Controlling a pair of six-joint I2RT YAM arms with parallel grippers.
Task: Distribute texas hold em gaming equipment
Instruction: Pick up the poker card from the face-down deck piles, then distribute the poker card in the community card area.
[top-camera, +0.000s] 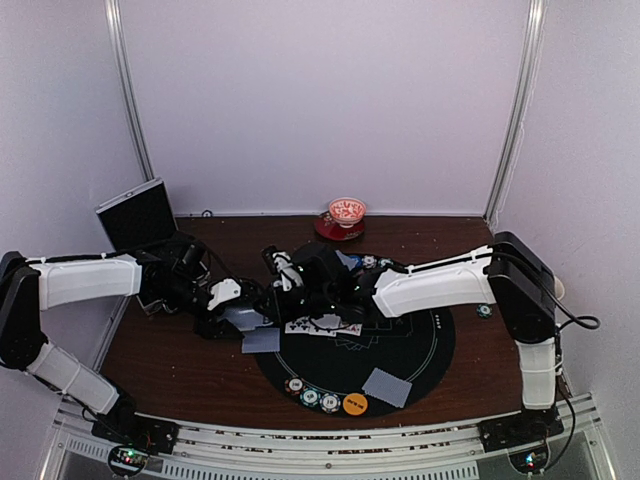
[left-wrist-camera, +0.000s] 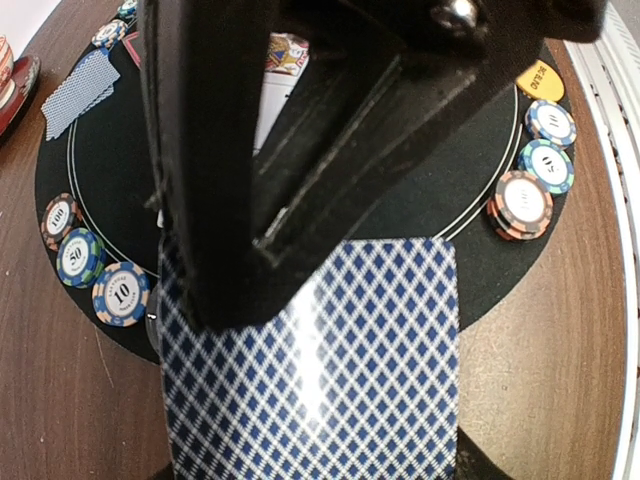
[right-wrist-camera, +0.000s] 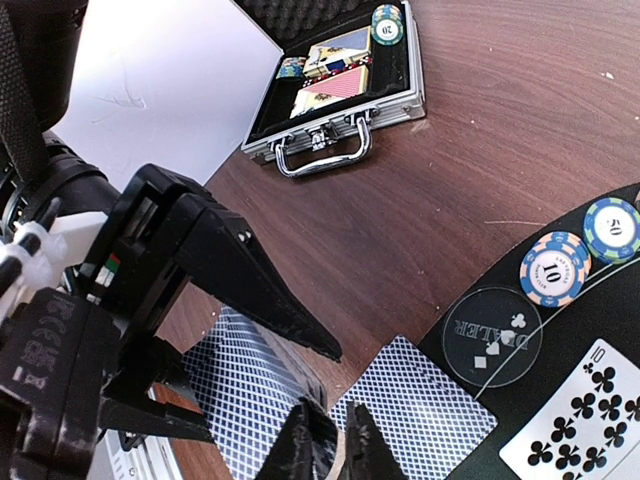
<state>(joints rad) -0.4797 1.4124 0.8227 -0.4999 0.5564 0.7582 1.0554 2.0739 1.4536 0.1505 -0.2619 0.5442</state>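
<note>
My left gripper (top-camera: 238, 316) is shut on a deck of blue-diamond-backed playing cards (left-wrist-camera: 330, 380), held over the table at the black mat's left rim. In the right wrist view the right gripper (right-wrist-camera: 333, 442) sits at the deck's (right-wrist-camera: 245, 385) right edge. Its fingers are nearly together with a thin gap, and whether a card is pinched between them does not show. One card (right-wrist-camera: 415, 410) lies face down on the wood beside the mat. On the mat are a clear dealer disc (right-wrist-camera: 492, 337), striped chips (right-wrist-camera: 553, 270) and a ten of clubs (right-wrist-camera: 585, 420).
An open metal case (right-wrist-camera: 335, 80) with chips and cards stands at the back left. The mat (top-camera: 430, 350) carries face-up cards (top-camera: 322, 325), face-down cards (top-camera: 387, 385), front chips (top-camera: 310, 397) and an orange disc (top-camera: 354, 404). A red-and-white bowl (top-camera: 346, 212) stands behind it.
</note>
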